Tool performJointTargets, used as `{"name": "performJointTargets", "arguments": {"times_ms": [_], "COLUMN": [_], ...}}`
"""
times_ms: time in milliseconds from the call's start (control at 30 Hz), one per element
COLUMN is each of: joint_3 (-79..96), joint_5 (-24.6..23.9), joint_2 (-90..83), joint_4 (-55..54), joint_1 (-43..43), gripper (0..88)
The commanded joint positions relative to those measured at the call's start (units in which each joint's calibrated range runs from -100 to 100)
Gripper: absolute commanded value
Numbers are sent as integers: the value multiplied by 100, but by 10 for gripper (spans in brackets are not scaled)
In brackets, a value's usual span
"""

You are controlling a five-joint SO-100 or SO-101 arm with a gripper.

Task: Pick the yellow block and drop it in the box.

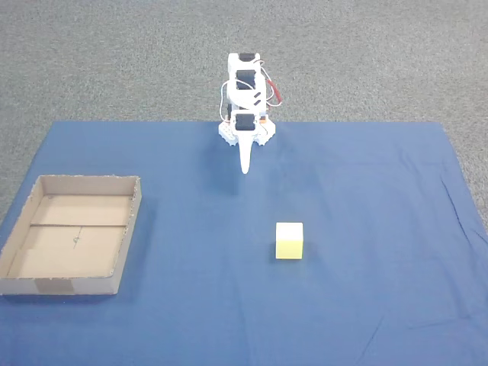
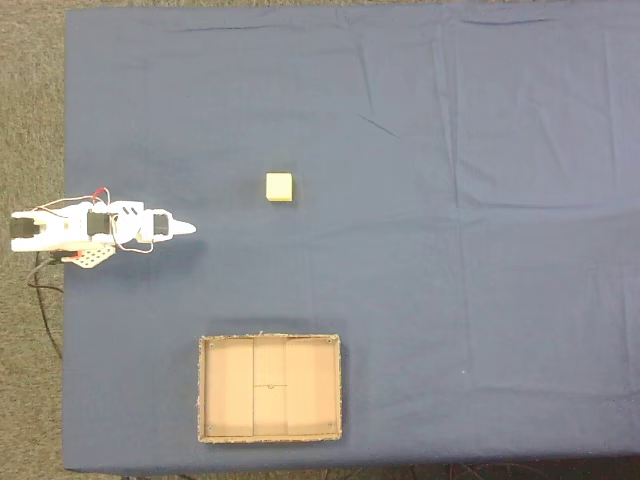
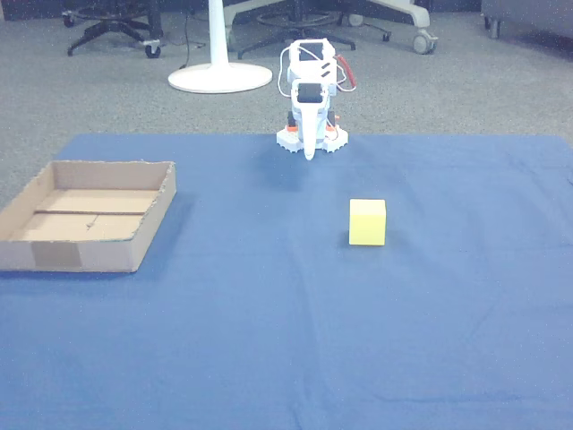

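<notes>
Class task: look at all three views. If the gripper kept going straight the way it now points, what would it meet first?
Most likely the blue cloth. The gripper points outward, passing between the yellow block and the box; its downward tilt is hard to judge.

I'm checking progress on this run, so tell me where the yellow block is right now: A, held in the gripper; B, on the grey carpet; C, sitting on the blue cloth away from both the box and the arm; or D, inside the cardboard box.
C. The yellow block rests alone on the blue cloth, apart from the box and the gripper.
</notes>
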Motion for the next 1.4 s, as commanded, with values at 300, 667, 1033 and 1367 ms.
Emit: {"name": "performJointTargets", "arguments": {"times_ms": [300, 667, 1033, 1367], "joint_3": [89, -7486, -12201, -13160], "joint_5": [0, -484, -894, -796], "joint_2": [-19, 5983, 11285, 12965], "joint_4": [-87, 1658, 2823, 2658], "joint_1": [168, -358, -1428, -1326], "gripper": [2, 271, 394, 402]}}
